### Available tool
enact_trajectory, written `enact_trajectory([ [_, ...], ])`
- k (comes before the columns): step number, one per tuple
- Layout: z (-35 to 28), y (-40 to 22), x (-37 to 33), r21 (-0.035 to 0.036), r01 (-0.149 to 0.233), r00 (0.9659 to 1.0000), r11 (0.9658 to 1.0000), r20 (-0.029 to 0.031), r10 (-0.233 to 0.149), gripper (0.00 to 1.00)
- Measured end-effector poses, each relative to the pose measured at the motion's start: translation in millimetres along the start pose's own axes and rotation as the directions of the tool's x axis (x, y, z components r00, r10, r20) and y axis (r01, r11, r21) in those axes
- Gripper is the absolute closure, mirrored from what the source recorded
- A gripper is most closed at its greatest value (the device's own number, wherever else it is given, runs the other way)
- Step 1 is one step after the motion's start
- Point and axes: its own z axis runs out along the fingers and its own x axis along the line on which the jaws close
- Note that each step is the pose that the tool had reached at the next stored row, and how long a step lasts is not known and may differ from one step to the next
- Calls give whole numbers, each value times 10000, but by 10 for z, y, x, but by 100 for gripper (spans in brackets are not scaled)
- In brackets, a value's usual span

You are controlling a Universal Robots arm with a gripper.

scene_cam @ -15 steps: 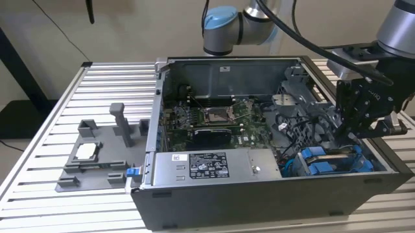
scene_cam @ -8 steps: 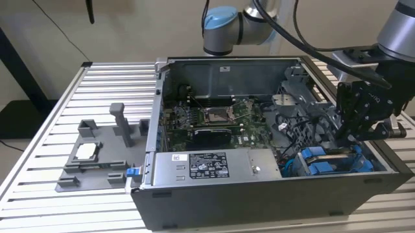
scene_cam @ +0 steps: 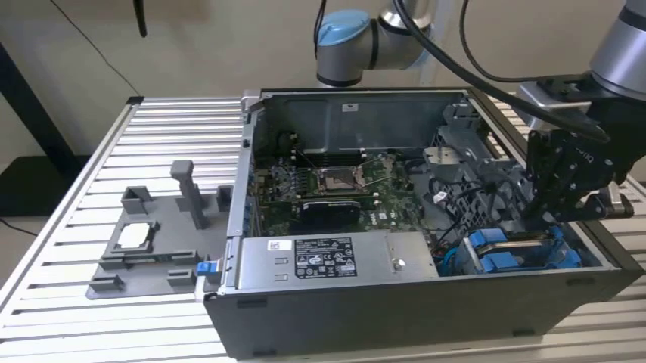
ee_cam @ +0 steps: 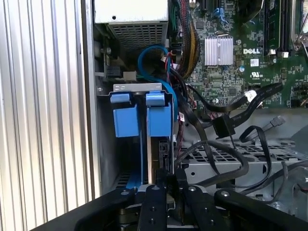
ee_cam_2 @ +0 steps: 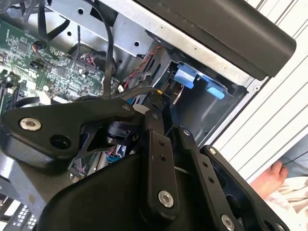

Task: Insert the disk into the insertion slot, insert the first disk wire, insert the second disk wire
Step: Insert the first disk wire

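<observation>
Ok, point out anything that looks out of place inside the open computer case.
Loose black cables sprawl across the grey perforated sheet-metal panel. One black connector hangs free, unplugged, beside the blue plastic fittings. Nothing looks damaged or spilled.

I saw my arm [scene_cam: 618,41] as silver-grey tubing at two o'clock in the exterior view, with a light-blue joint cap [scene_cam: 341,32] at twelve and black cables [scene_cam: 436,47] draped between. In the second wrist view, the jaws' black link bars [ee_cam_2: 161,175] carried silver screw heads [ee_cam_2: 166,198].
</observation>
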Motion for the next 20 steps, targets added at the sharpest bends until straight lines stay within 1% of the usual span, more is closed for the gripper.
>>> enact_trajectory([
  [2,6,-13,1,-12,-9,10000,10000,29,10,81],
  [7,20,-25,2,-52,-50,10000,10000,44,50,81],
  [10,34,-30,1,-91,-56,10000,9999,66,56,81],
  [13,47,-35,1,-124,-68,9999,9999,101,70,81],
  [17,55,-47,3,-151,-74,9999,9999,107,75,81],
  [20,56,-51,14,-193,-108,9999,9998,103,110,81],
])
